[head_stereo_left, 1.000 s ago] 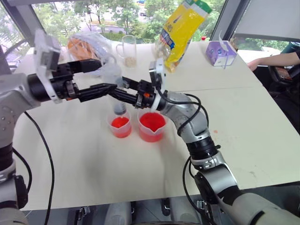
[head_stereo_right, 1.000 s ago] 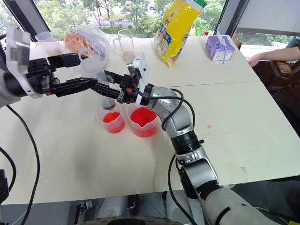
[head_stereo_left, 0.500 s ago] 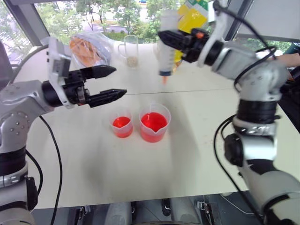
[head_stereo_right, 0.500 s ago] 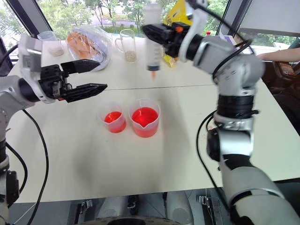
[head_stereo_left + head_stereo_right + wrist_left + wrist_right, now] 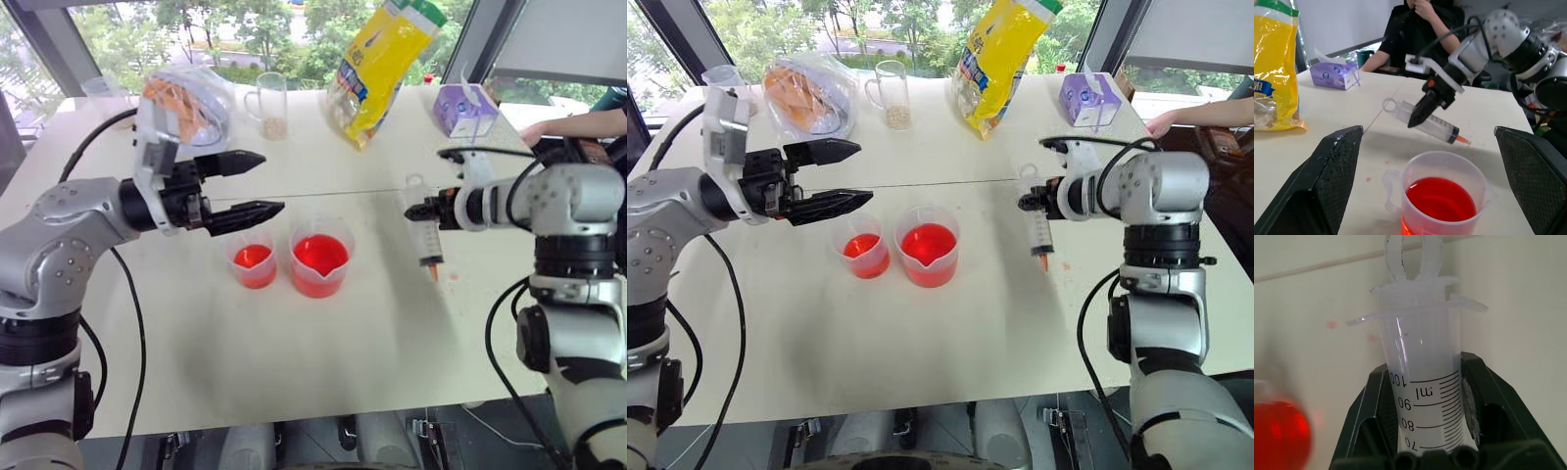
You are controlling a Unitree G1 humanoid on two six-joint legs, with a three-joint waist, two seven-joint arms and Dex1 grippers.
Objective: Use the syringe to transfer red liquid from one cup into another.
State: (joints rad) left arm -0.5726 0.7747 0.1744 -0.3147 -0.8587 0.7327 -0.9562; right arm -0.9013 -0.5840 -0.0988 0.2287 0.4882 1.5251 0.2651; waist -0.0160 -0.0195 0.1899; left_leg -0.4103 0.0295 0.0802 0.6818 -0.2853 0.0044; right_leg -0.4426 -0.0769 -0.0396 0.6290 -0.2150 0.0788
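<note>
The left gripper hangs with its fingers spread wide, empty, the smaller cup just below its tips and the spouted measuring cup beside that. Well to the right, the right gripper is clamped high on the syringe barrel, tip down. The barrel is light, stiff, probably slippery; the upper barrel is the sound hold.
</note>
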